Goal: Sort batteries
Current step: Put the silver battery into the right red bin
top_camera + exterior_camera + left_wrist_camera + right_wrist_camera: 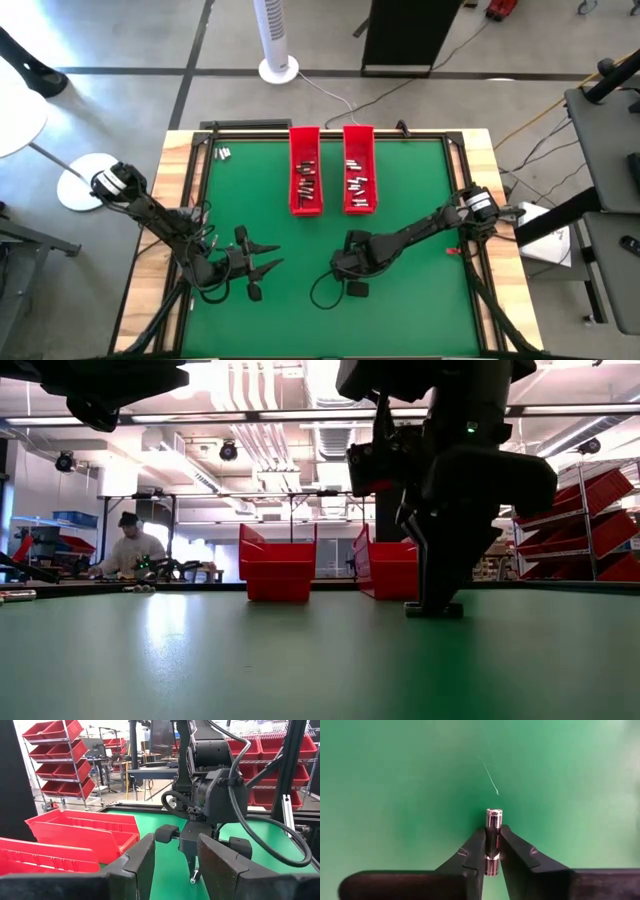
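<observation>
Pinching a single silvery battery (493,840) between the fingers of my right hand (493,851), low over the green bench (400,200). Fingers clamped on its sides near mid-length; one capped end sticks out to one side of the fingertips, the other end shows on the opposite side. Long axis runs across the downward-pointing fingers, level with the bench. In the left wrist view that battery's tip shows below the fingertips, at or just off the bench surface; contact cannot be told.

Right hand sits near mid-bench, on the near side. The two long red trays lie beyond it, side by side at the far edge: left red tray (305,170), right red tray (359,170), both holding small cylinders already. The right tray looks the closer one to me, roughly straight ahead; which tray this cell belongs in I cannot judge.

Left hand (262,262) waits just beside, fingers apart, holding nothing.

A few stray batteries (222,153) lie at the far left corner, well apart from my right hand, nearer the left arm.
</observation>
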Available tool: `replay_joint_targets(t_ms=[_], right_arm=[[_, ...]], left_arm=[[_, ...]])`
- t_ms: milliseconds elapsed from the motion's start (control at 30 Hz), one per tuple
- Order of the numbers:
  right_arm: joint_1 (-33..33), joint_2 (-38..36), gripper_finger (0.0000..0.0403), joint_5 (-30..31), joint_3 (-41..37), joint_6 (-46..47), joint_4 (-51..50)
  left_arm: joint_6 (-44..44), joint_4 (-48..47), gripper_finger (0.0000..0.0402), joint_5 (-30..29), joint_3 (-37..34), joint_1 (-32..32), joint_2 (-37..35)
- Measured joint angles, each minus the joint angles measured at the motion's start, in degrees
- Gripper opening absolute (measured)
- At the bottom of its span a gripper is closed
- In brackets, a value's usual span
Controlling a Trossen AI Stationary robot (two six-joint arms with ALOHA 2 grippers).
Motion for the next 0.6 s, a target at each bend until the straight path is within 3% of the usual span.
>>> replay_joint_targets(t_ms=[233,467,600], right_arm=[[-0.1,0.1,0.0062,0.0,0.0,-1.6,-2.6],[-1.4,2.0,0.0020,-0.3,0.0,-3.3,-3.1],[-1.6,3.1,0.0017,-0.5,0.0,-3.5,-3.5]], left_arm=[[0.0,0.0,0.0127,0.0,0.0,0.0,0.0],[0.1,0.0,0.0127,0.0,0.0,0.0,0.0],[0.2,0.0,0.0127,0.0,0.0,0.0,0.0]])
